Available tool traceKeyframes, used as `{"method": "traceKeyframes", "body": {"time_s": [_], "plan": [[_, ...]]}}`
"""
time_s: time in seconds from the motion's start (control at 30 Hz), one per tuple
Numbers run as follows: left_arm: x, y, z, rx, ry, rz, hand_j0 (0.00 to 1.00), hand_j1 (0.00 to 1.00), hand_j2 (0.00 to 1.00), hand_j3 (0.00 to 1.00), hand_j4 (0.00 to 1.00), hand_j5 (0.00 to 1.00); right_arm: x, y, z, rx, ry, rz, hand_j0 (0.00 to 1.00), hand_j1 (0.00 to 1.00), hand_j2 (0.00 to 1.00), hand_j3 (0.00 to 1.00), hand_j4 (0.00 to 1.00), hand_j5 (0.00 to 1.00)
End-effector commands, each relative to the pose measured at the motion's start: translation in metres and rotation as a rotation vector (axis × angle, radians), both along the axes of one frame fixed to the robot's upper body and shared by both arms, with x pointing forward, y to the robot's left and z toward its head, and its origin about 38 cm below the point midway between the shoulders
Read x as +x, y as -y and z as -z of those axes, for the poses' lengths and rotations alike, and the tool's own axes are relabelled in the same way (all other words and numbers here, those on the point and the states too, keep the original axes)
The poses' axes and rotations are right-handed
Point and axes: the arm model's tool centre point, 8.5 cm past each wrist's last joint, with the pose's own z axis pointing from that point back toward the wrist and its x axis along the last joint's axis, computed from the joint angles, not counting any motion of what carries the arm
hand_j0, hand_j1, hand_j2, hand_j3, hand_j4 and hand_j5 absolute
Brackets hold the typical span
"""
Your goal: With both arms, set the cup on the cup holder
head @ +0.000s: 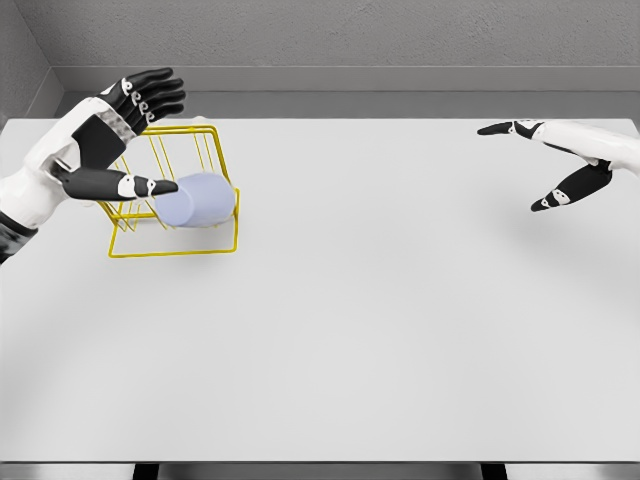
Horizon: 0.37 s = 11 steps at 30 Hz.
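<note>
Cup (196,200) lies on its side inside your yellow wire cup holder (175,250) at the table's (350,330) left; your left hand (120,125) hovers beside it, fingers spread, holding nothing. Far right, your right hand (560,160) is wide and empty.

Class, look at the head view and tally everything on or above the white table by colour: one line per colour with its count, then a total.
Yellow: 1, the wire cup holder
Pale blue: 1, the cup, lying on its side on the holder
Black and white: 2, the left hand and the right hand, both open
Total: 4
</note>
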Motion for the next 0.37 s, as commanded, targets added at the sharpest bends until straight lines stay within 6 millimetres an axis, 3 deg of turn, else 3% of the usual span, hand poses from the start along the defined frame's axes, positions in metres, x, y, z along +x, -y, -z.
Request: {"method": "traceKeyframes", "body": {"time_s": [0.0, 0.33], "plan": [[-0.001, 0.001, -0.001, -0.009, 0.001, 0.007, 1.0, 1.0, 1.0, 1.0, 1.0, 1.0, 0.0, 0.001, -0.001, 0.005, -0.001, 0.003, 1.0, 1.0, 1.0, 1.0, 1.0, 1.0], [-0.008, 0.002, 0.013, -0.028, -0.044, 0.017, 1.0, 1.0, 1.0, 1.0, 1.0, 1.0, 0.0, 0.001, -0.001, 0.006, -0.002, 0.005, 1.0, 1.0, 1.0, 1.0, 1.0, 1.0]]}}
